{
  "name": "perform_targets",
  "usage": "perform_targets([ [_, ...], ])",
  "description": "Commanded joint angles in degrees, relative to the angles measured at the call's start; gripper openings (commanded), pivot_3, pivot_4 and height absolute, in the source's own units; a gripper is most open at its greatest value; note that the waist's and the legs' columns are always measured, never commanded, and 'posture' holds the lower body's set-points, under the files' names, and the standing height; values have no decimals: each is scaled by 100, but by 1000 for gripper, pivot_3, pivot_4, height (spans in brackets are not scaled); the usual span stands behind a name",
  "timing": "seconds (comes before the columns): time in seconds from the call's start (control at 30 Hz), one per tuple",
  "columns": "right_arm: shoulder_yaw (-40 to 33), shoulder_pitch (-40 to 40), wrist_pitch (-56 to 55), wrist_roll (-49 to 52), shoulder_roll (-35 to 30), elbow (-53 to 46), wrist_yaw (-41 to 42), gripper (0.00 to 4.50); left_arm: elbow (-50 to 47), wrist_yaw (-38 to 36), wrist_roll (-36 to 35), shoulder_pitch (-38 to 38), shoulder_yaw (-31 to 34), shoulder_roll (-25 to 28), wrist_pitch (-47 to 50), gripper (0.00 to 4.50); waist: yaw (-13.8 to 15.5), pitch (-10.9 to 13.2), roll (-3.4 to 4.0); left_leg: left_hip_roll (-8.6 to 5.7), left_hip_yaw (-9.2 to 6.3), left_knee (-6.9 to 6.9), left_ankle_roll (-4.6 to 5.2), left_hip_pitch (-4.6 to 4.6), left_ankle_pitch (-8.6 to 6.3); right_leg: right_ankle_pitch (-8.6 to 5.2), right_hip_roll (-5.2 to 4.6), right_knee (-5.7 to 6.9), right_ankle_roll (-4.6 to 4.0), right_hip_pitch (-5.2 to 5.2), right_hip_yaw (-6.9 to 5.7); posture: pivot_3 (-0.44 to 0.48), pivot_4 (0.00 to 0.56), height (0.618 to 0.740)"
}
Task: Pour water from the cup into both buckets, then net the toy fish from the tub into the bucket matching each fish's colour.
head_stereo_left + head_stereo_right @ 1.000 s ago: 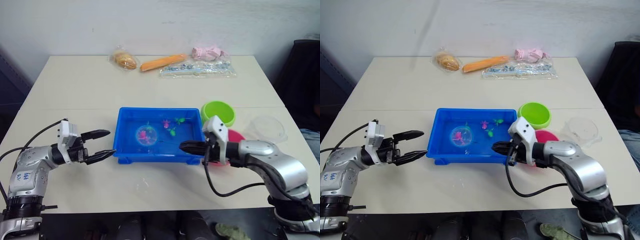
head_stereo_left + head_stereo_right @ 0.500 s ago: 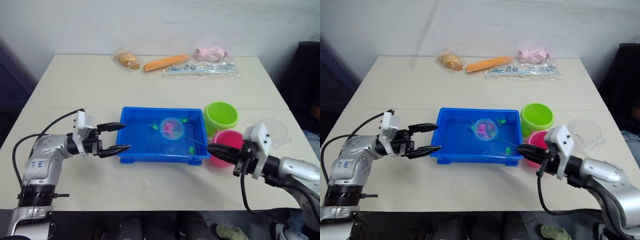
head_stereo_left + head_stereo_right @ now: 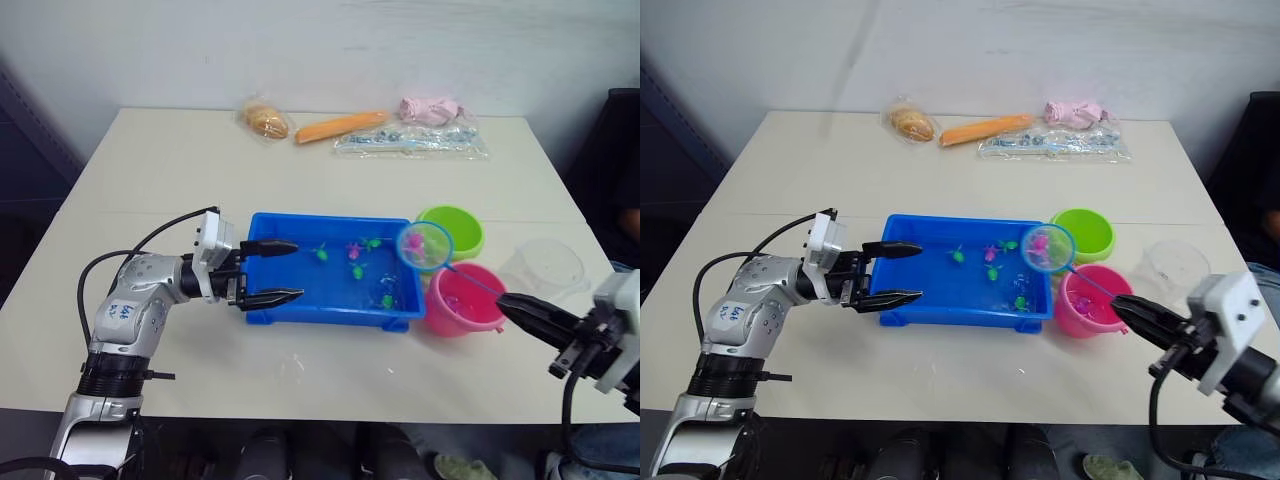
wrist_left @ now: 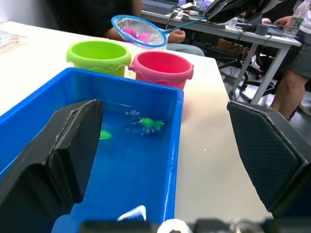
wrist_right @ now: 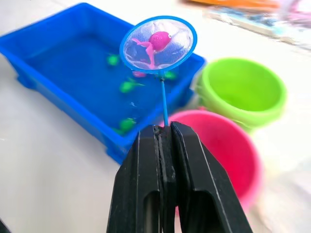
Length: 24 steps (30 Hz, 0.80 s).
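The blue tub (image 3: 330,315) holds water with green fish (image 3: 320,254) and a pink fish (image 3: 354,249). My left gripper (image 3: 298,269) is open, its fingers straddling the tub's left end. My right gripper (image 3: 505,303) is shut on the thin handle of the net (image 3: 424,246). The net's hoop hangs in the air over the tub's right end, next to the green bucket (image 3: 452,228) and just above the pink bucket (image 3: 462,300). One pink fish (image 5: 158,40) lies in the mesh. The clear cup (image 3: 545,265) stands right of the buckets.
Along the table's far edge lie a bagged bun (image 3: 265,120), an orange carrot-shaped item (image 3: 340,125), a pink bundle (image 3: 430,108) and a clear packet (image 3: 415,142). The left wrist view shows people and desks beyond the table's right side.
My right arm has drawn back to the right, lifting the net with the pink fish out of the tub toward the buckets. My left gripper has moved right onto the tub's left end.
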Motion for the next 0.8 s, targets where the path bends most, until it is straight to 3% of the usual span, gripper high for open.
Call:
perform_targets([
  [0.03,-583,501,-546,-147,218,-29,210,0,126,-143,29,-217,-56,-61,-110,4406,1,-1,-1,0,0,0,0,1,0,0,1,0,0,1,0,0,150,740],
  [0.2,-613,1081,-1644,-852,641,315,341,0,273,-224,33,-418,-129,-185,-130,4406,-8,-1,-2,-5,-2,0,2,1,1,1,-1,-3,2,3,2,0,150,740],
  [0.4,-66,1295,-3332,-2005,1175,912,295,0,154,-209,-3,-397,-135,-219,-47,4406,-33,-2,-1,-3,1,-1,-2,6,3,1,3,-2,2,2,5,0,150,740],
  [0.8,803,1212,-6626,-4232,1277,2389,-587,0,56,-143,-17,-314,-58,-173,-17,4406,-31,-3,1,-5,3,0,-7,12,8,0,-1,-8,1,2,11,0,150,740],
])
